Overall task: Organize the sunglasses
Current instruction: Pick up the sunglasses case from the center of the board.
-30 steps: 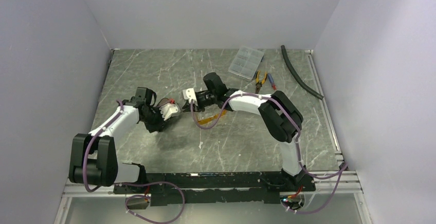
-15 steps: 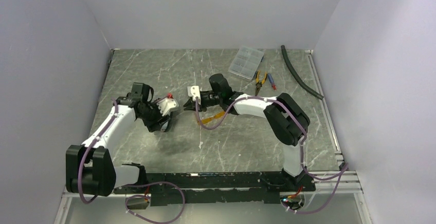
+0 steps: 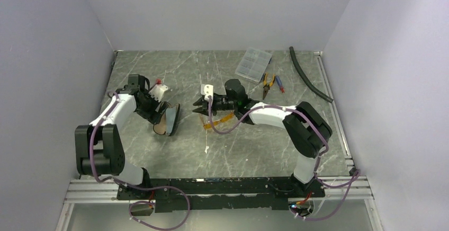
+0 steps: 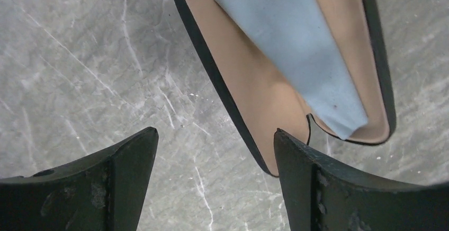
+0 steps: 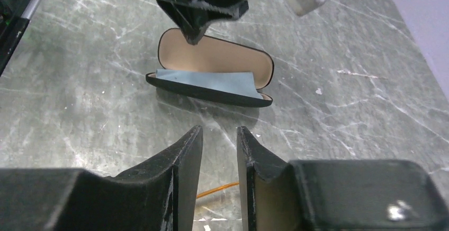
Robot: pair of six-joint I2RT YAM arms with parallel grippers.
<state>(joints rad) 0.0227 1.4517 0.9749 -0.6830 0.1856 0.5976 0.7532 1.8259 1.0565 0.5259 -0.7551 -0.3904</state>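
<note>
The sunglasses (image 3: pixel 221 121) lie on the marble table under my right forearm; the right wrist view shows only a thin orange arm (image 5: pixel 218 189) of them, below the jaws. The glasses case (image 3: pixel 168 120) lies open to their left, with a tan lining (image 4: pixel 249 98) and a blue cloth (image 4: pixel 296 45) inside. My left gripper (image 3: pixel 155 113) hovers over the case's end, wide open and empty (image 4: pixel 216 135). My right gripper (image 3: pixel 199 107) points at the case (image 5: pixel 212 56) from a short way off, its jaws slightly apart with nothing between them (image 5: pixel 219 130).
A clear compartment box (image 3: pixel 253 64), orange-handled pliers (image 3: pixel 268 82) and a black hose (image 3: pixel 308 74) lie at the back right. Grey walls close in three sides. A metal rail runs along the table's right edge (image 3: pixel 339 120).
The case now lies open on the table. My left gripper has opened wide and moved toward the back of the table; my right gripper has loosened and pulled back to the right.
</note>
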